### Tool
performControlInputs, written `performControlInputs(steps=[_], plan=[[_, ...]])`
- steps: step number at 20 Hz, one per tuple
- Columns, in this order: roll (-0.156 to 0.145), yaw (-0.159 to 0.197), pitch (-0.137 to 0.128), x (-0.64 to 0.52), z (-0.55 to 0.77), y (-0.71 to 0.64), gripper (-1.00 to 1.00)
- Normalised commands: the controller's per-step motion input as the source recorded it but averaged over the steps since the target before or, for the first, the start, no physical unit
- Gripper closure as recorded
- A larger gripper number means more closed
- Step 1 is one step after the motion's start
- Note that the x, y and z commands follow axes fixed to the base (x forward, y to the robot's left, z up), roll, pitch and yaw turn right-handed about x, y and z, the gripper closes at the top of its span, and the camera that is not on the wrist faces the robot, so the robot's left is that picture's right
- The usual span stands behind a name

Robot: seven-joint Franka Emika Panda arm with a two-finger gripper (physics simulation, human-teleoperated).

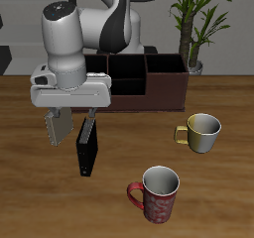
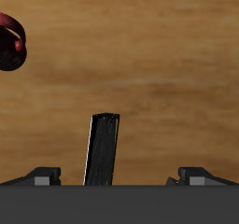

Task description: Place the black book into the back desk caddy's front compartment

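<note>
book: black book (image 1: 87,155) upright on bench, not in back desk caddy (image 1: 139,83)
gripper: gripper (image 1: 71,133) above book, fingers apart, nothing held
left: grasp, lift, place

book (image 1: 87,157) before caddy (image 1: 149,83), probably upright

It looks like an office: a wooden surface (image 1: 223,187) with a caddy (image 1: 149,78), mugs (image 1: 201,132) and a plant (image 1: 193,24).
</note>
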Motion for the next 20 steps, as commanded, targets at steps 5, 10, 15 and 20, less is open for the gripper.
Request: performControlInputs(steps=[5,10,15,20], plan=[[0.008,-0.012,0.018,-0.02,-0.27,0.05,-1.00],[-0.012,-0.011,0.027,0.00,-0.29,0.02,-1.00],[0.005,-0.017,0.034,0.05,-0.27,0.05,-1.00],[0.014,0.004,0.024,0.03,-0.17,0.08,-1.00]])
